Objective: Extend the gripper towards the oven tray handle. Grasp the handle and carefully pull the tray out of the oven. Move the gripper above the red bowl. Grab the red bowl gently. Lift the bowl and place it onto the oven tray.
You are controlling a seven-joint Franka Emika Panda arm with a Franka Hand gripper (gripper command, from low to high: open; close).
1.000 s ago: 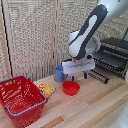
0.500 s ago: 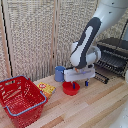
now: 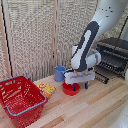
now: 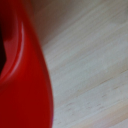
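Tray extraction appears complete. Pincer sits low over the red bowl on the surface; it is open. Lifting and placement onto tray remain.

Quick count of what's out: one red bowl, one red mesh basket with a blue rim, one blue cup, and one yellow packet-looking thing, too blurry to name. One oven with one wire tray sticking out. One white robot arm, one gripper. All on one wooden table.
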